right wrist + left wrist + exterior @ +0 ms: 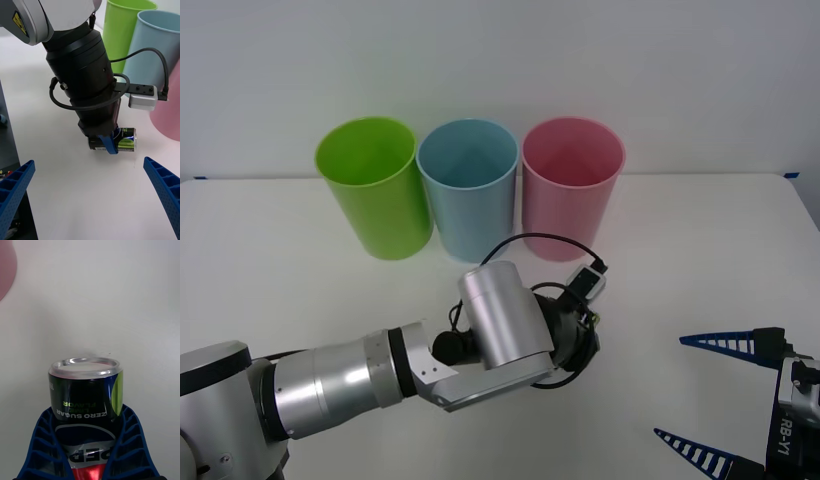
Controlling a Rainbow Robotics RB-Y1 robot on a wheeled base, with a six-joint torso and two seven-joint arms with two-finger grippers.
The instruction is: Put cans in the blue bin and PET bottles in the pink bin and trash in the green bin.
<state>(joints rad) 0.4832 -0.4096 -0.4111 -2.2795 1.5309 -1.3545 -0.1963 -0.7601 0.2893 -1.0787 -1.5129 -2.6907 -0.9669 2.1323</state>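
Note:
A small black Pepsi can [125, 139] lies on its side on the white table, in front of the pink bin [565, 220]. My left gripper [110, 144] is shut on the can [86, 390], one blue finger on each side. In the front view my left arm [500, 320] reaches across the table and hides that gripper and the can. The blue bin [475, 225] stands in the middle of the row and the green bin [380, 220] at its left. My right gripper [720, 400] hangs open at the front right, holding nothing.
The three bins stand upright in a tight row at the back of the table [700, 260]. A black cable and a small silver camera box [142, 100] stick out from my left wrist near the pink bin [168, 112].

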